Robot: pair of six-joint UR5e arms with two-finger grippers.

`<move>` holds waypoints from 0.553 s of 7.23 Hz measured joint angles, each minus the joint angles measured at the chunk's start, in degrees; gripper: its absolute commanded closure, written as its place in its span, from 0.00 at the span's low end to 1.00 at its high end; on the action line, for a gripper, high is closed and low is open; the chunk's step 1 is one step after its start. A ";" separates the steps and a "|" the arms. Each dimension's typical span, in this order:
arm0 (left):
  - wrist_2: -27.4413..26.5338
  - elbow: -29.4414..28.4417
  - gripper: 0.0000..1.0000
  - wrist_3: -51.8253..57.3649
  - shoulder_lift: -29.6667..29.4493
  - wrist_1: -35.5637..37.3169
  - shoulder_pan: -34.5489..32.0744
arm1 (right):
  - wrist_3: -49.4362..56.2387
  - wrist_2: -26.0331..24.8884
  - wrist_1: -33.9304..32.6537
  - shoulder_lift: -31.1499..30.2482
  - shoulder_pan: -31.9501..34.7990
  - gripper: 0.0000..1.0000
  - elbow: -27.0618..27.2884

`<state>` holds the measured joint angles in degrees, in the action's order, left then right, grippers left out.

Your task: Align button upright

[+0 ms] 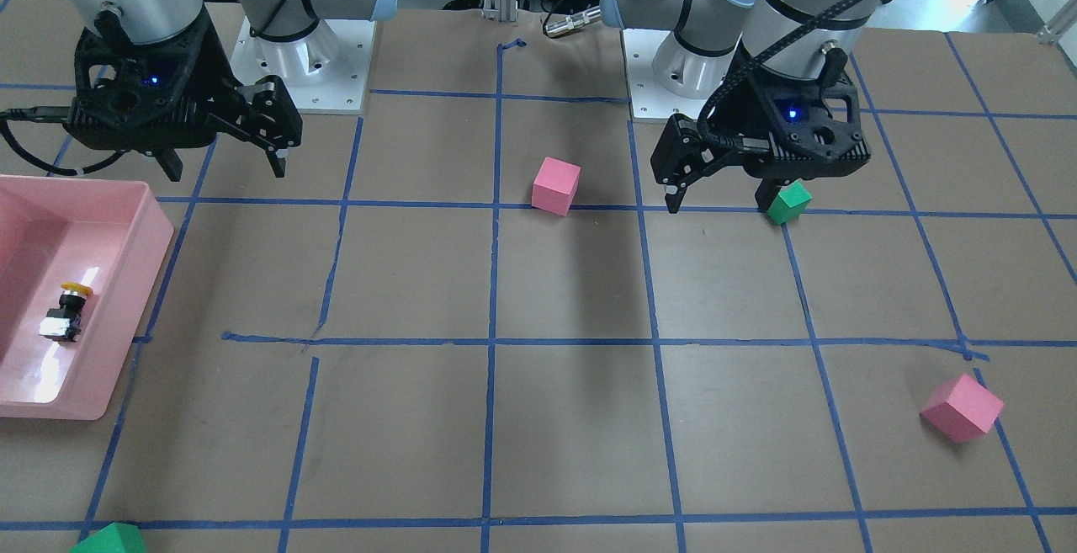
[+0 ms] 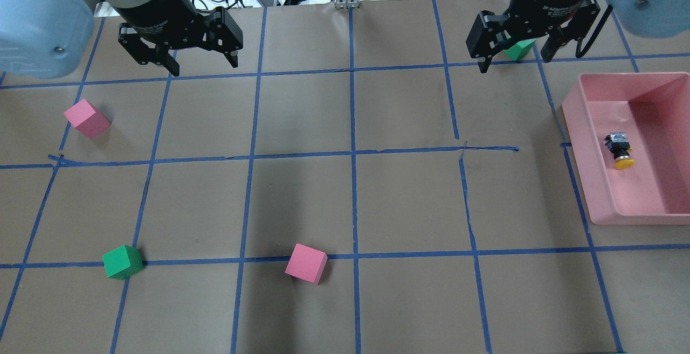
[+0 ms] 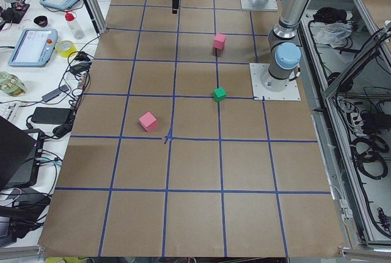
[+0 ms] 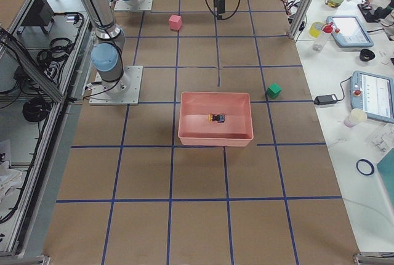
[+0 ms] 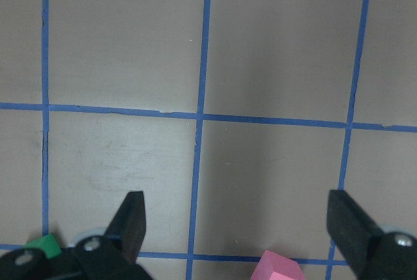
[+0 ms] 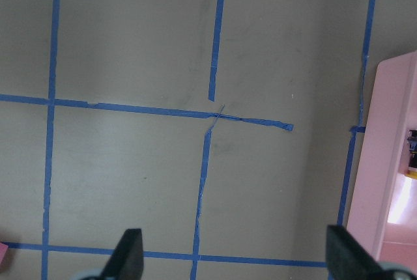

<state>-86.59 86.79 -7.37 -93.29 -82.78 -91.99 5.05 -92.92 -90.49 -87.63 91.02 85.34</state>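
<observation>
The button (image 2: pixel 620 151), with a yellow cap, black body and whitish base, lies on its side inside the pink bin (image 2: pixel 575 127). It also shows in the front view (image 1: pixel 66 311) and the right side view (image 4: pixel 217 118), and at the edge of the right wrist view (image 6: pixel 412 156). My right gripper (image 2: pixel 515 60) is open and empty, held high over the table to the left of the bin. It also shows in the front view (image 1: pixel 225 167). My left gripper (image 2: pixel 180 57) is open and empty, high over the far left of the table, well away from the button.
Pink cubes lie at the left (image 2: pixel 86 118) and near the front centre (image 2: pixel 306 263). One green cube (image 2: pixel 123 261) sits front left. Another green cube (image 2: pixel 518 49) sits beyond the bin's far left corner. Blue tape lines grid the brown table.
</observation>
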 measured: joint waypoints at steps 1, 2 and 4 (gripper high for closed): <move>0.86 0.12 0.00 0.16 -0.06 0.00 0.28 | -0.01 -0.27 0.07 0.14 0.01 0.00 0.00; 1.20 0.29 0.00 0.51 -0.03 -0.03 0.47 | 0.02 -0.46 0.14 0.27 0.01 0.00 0.00; 1.43 0.48 0.00 0.78 0.69 -0.12 0.44 | 0.05 -0.74 -0.06 0.34 -0.07 0.00 0.06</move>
<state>-85.17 87.27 -6.59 -92.60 -82.89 -91.56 5.09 -93.65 -90.55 -87.29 90.96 85.40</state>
